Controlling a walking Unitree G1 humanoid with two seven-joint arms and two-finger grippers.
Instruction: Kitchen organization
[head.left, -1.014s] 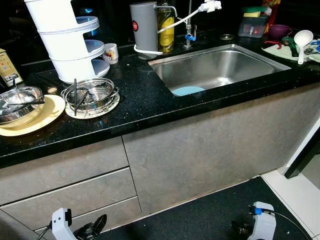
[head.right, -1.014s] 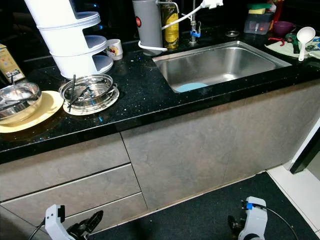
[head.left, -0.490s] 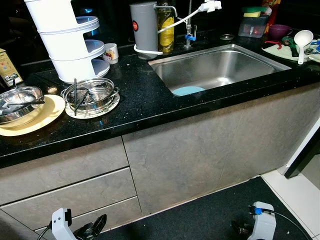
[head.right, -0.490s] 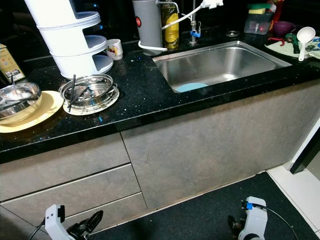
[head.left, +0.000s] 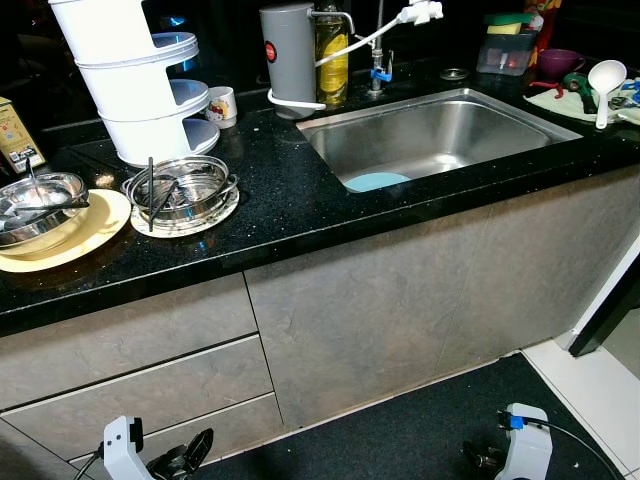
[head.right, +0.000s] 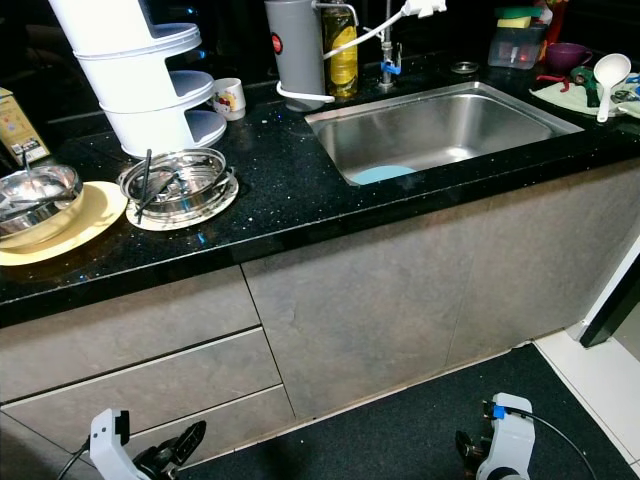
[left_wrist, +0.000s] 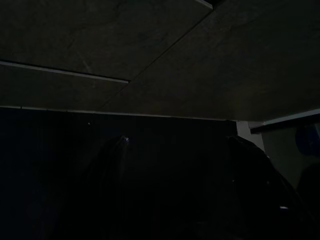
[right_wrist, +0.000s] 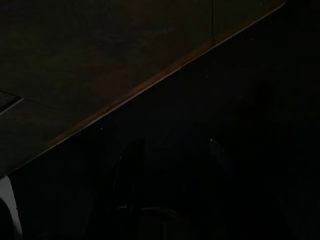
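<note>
A black counter (head.left: 290, 205) carries a steel bowl with utensils (head.left: 183, 187) on a white plate. To its left, a second steel bowl (head.left: 38, 198) rests on a yellow plate (head.left: 98, 232). A blue plate (head.left: 376, 182) lies in the steel sink (head.left: 450, 125). Both arms hang idle near the floor, well below the counter. My left gripper (head.left: 185, 458) is open in front of the drawers. My right gripper (head.left: 478, 460) hangs over the dark mat, its dim fingers (right_wrist: 131, 170) apart in the right wrist view.
A white tiered rack (head.left: 130, 80), a mug (head.left: 221, 104), a grey jug (head.left: 288, 55) and an oil bottle (head.left: 332, 50) stand at the counter's back. A white ladle (head.left: 606, 78) and purple cup (head.left: 559, 62) sit at the far right. Grey drawers (head.left: 140, 380) face me.
</note>
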